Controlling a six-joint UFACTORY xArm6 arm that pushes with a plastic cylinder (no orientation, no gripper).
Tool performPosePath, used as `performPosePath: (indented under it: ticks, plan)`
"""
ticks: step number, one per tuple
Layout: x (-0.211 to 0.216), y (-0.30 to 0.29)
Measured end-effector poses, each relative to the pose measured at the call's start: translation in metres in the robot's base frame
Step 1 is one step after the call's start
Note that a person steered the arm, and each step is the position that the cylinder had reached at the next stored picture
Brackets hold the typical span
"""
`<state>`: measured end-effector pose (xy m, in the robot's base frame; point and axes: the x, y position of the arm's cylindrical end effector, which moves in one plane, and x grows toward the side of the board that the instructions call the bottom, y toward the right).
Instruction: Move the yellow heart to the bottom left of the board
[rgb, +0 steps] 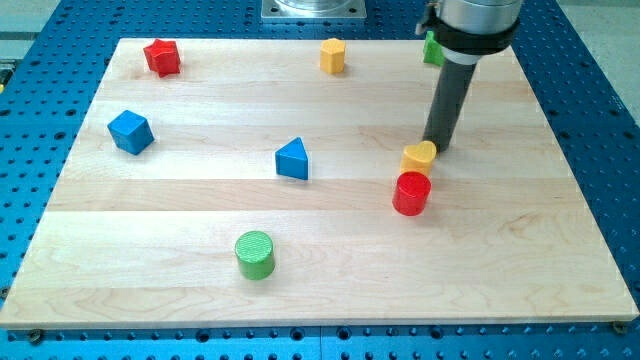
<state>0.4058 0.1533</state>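
My tip (436, 146) sat right at the upper right edge of the yellow heart (419, 156), so close that they looked like they touched, and since it was just a plain rod it held nothing. The yellow heart lay right of the middle of the board (200, 210), with the red cylinder (411, 193) pressed against its lower side. The blue triangle (292, 159) and the green cylinder (254, 254) lay off to the view's left.

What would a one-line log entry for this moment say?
my tip: at upper-right edge of yellow heart | heart: touching red cylinder, right of centre | goal: bottom left, not reached
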Motion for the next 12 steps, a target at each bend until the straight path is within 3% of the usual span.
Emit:
performPosePath:
  ticks: [1, 2, 6, 8, 9, 10, 11, 12]
  plan:
    - [0.027, -0.056]
    - [0.064, -0.186]
    - [0.028, -0.031]
    - [0.058, -0.035]
    - [0.074, -0.082]
    - [0.089, -0.181]
    - [0.075, -0.149]
    - [0.095, -0.125]
